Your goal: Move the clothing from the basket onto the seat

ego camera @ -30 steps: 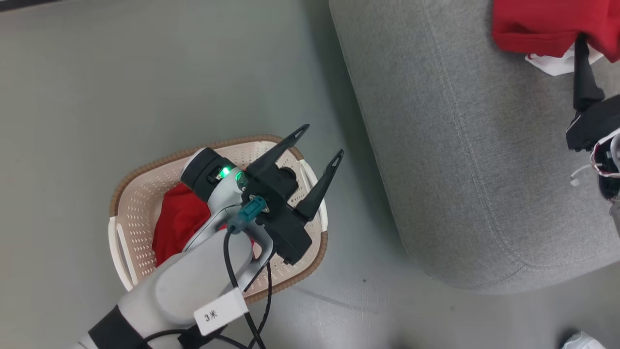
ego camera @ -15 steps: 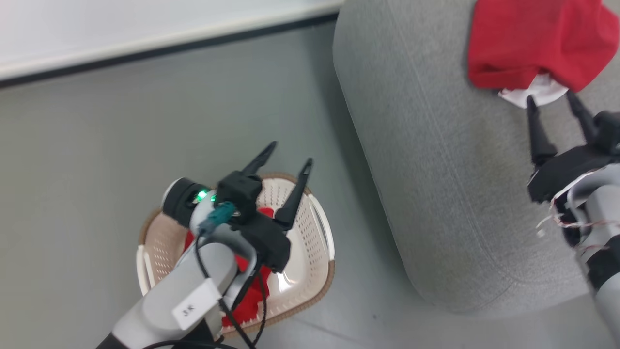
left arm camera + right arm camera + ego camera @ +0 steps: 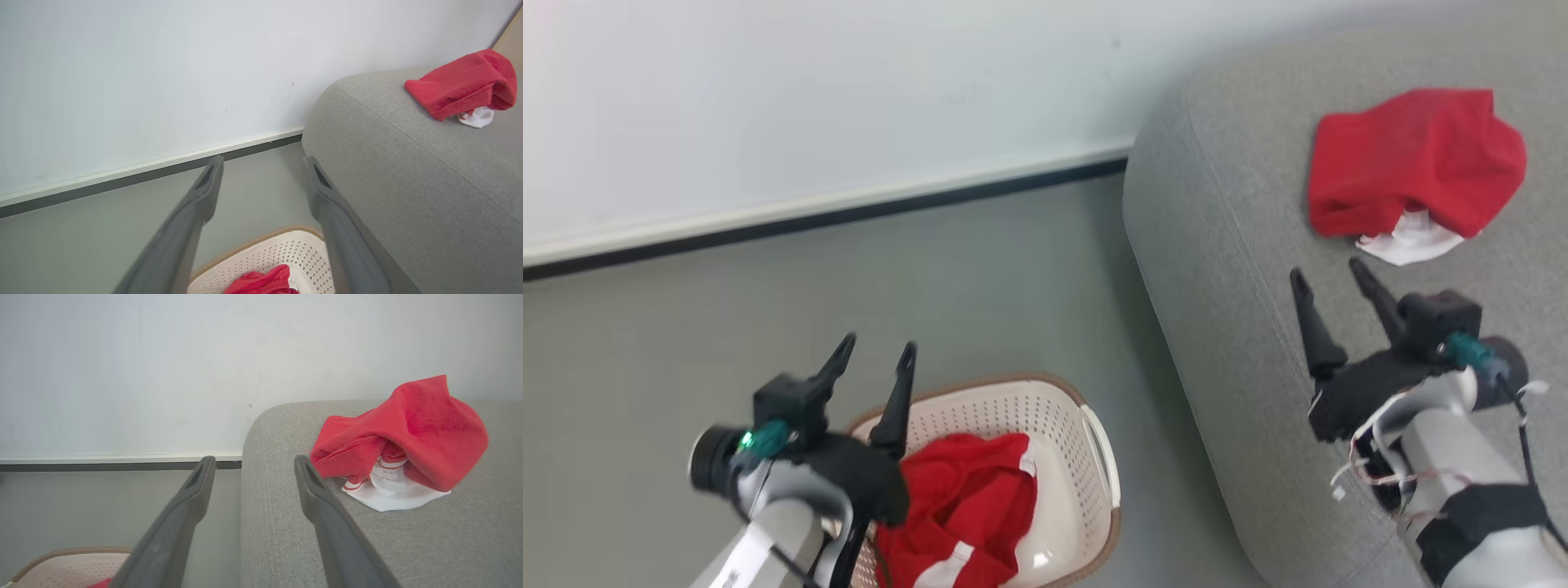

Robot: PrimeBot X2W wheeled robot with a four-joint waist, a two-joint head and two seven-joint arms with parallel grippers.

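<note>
Found garment (image 3: 1413, 163) heaped on seat (image 3: 1225, 286), seemingly delivered; found second garment (image 3: 964, 498) in basket (image 3: 1086, 457), awaiting pickup. Found left pincer (image 3: 879, 343) by basket and right pincer (image 3: 1325, 269) over seat, both splayed, empty.

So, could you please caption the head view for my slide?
One red garment lies on the grey seat, a second garment in the basket, both pairs of jaws open.

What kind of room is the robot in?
Probably a living room, or a lab set up like one: there's a big grey sofa seat, a laundry basket of red clothes on the floor, and a plain white wall.
</note>
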